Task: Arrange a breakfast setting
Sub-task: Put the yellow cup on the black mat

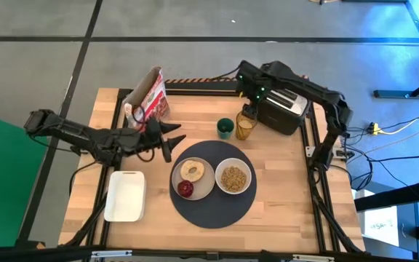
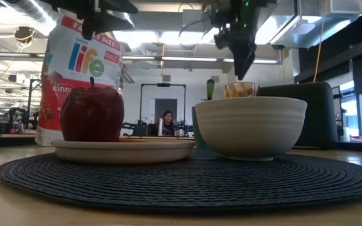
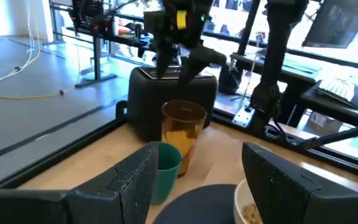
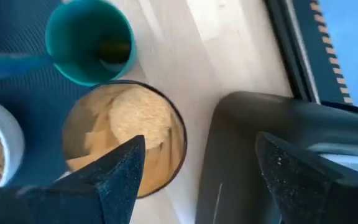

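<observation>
The dark grey round mat (image 1: 213, 207) lies on the table. On it stands the beige plate (image 1: 204, 186) with the toasted round (image 1: 192, 171) and the red fruit (image 1: 185, 189), and the white bowl (image 1: 233, 177) with cereal. The amber glass (image 1: 244, 128) and the small green cup (image 1: 225, 129) stand on the wood just past the mat's far edge. My right gripper (image 1: 249, 109) is open just above the glass (image 4: 126, 137), with one finger over its rim and the other over the toaster. My left gripper (image 1: 172, 138) is open and empty above the mat's far left edge.
The black toaster (image 1: 286, 109) stands right of the glass at the far right. A cereal box (image 1: 148, 98) stands at the far left behind my left gripper. The white rectangular tray (image 1: 126, 195) lies at the near left. Bare wood shows right of the mat.
</observation>
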### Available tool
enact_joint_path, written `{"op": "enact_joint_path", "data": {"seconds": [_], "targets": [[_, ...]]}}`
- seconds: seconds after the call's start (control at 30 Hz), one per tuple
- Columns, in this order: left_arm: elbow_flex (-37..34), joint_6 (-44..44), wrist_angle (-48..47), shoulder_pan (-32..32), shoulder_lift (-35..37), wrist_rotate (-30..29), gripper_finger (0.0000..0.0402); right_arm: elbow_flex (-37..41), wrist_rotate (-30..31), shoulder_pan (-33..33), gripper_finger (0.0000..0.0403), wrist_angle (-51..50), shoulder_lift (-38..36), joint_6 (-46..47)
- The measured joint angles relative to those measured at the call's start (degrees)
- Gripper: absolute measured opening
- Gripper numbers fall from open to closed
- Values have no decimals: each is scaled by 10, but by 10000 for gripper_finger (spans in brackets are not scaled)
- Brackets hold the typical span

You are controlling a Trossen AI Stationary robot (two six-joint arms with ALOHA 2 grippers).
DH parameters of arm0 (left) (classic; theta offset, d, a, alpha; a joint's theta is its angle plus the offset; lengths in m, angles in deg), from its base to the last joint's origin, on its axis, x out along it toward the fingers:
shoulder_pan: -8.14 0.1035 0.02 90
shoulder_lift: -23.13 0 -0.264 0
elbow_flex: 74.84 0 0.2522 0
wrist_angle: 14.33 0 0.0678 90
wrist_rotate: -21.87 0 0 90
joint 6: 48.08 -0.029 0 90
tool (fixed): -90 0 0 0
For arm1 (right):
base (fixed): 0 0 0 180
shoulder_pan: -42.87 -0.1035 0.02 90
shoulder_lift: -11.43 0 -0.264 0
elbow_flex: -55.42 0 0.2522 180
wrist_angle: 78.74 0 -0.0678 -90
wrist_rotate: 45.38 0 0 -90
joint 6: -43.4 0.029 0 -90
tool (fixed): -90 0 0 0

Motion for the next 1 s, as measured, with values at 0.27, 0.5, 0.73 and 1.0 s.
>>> {"op": "enact_joint_path", "data": {"seconds": [0.27,0.5,0.73,1.0], "targets": [[0,16,0,37,2,9,227,0,-23,13,266,0,41,-89],[0,16,-10,48,2,9,227,0,-29,22,167,6,78,-107],[0,11,-10,52,2,16,227,0,-24,21,53,0,82,-105],[0,-48,-10,52,3,31,227,0,-21,20,7,-26,78,-57]]}}
